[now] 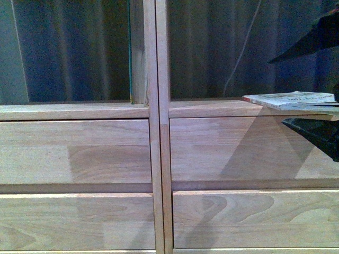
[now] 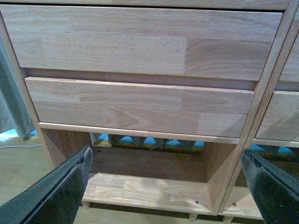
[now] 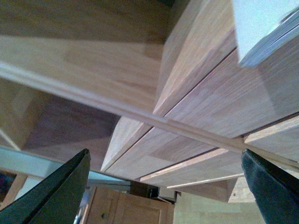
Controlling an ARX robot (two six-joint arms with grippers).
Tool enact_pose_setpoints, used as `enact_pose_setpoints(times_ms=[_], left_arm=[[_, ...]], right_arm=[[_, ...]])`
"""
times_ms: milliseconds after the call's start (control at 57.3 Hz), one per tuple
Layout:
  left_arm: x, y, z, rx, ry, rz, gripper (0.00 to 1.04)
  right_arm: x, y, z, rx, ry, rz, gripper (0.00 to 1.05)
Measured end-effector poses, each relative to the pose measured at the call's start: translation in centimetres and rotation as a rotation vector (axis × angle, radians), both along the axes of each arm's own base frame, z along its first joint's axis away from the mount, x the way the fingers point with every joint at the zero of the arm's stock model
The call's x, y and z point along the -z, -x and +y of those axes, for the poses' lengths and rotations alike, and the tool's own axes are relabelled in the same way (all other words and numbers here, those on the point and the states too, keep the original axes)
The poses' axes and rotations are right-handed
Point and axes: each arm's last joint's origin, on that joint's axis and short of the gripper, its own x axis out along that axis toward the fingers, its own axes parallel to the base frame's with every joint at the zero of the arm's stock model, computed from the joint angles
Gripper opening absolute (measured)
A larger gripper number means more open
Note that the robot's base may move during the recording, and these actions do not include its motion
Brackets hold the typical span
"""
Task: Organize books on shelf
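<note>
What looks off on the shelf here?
The book lies flat instead of upright at the front edge of the right open compartment, sticking out past the shelf ledge above the drawers. Nothing else stands out.

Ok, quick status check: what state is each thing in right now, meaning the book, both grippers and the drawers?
Book: closed, lying flat at the front ledge of the shelf's right open compartment, not clamped.
Right gripper: open, one finger above the book and one below.
Left gripper: open, holding nothing.
Drawers: all four shut.
</note>
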Motion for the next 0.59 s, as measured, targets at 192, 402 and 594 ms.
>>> enact_pose_setpoints(times_ms=[192, 402, 594], left_arm=[[0.0, 0.0, 0.0, 0.000, 0.000, 0.000, 0.97], [0.0, 0.0, 0.0, 0.000, 0.000, 0.000, 0.97], [0.0, 0.0, 0.0, 0.000, 0.000, 0.000, 0.97]], right_arm=[[-0.4, -2.5, -1.1, 0.078, -0.042, 0.024, 0.98], [-1.4, -4.1, -1.9, 0.104, -0.072, 0.030, 0.98], [-1.2, -5.2, -2.9, 0.148, -0.071, 0.062, 0.98]])
